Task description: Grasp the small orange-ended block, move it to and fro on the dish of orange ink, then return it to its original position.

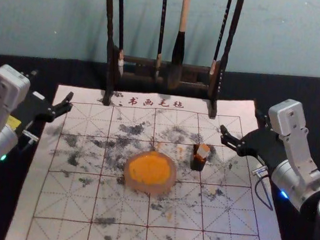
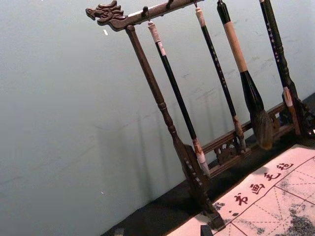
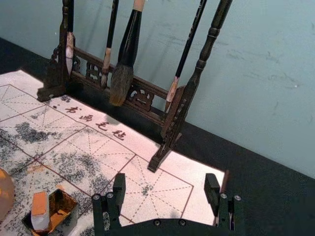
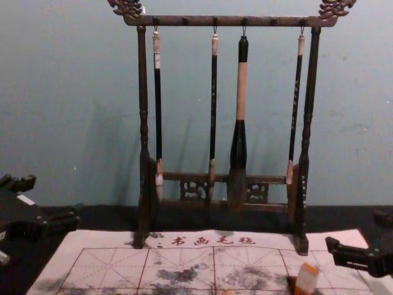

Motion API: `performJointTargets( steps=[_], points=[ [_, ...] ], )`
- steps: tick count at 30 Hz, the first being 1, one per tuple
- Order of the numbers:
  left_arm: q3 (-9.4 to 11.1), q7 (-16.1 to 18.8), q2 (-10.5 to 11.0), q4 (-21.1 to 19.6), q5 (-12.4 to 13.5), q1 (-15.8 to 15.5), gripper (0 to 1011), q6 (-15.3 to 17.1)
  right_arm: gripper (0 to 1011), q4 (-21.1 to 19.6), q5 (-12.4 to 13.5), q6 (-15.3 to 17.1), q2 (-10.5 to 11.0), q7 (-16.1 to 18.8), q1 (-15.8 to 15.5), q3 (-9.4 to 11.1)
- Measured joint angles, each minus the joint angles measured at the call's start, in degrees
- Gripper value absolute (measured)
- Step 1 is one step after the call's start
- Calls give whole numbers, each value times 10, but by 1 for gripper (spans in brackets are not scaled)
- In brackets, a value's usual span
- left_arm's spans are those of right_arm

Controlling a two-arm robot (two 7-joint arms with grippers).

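The small orange-ended block (image 1: 203, 151) leans in a little dark box (image 1: 198, 163), right of the dish of orange ink (image 1: 150, 171) on the felt mat. In the right wrist view the block (image 3: 40, 211) rests tilted inside the box (image 3: 60, 205), its orange end up. My right gripper (image 1: 240, 131) is beyond the mat's right part, open and holding nothing; its own view shows the gripper (image 3: 165, 189) with fingers wide apart, away from the block. My left gripper (image 1: 57, 104) stays parked at the mat's left edge; in its wrist view the fingertips (image 2: 162, 231) stand apart.
A dark wooden rack (image 1: 166, 75) with several hanging brushes stands at the mat's back edge, between the two arms. The ink-spotted mat (image 1: 122, 208) covers the middle of the black table. In the chest view the block (image 4: 306, 278) shows at the lower right.
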Motion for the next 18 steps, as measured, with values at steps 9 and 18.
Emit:
performJointTargets(
  steps=[9, 18],
  points=[
    [0, 0, 0, 0, 0, 0, 1001, 0, 1003, 0, 0, -1, 0, 0, 0, 0],
    [0, 0, 0, 0, 0, 0, 1001, 0, 1002, -1, 0, -1, 1, 0, 0, 0]
  ],
)
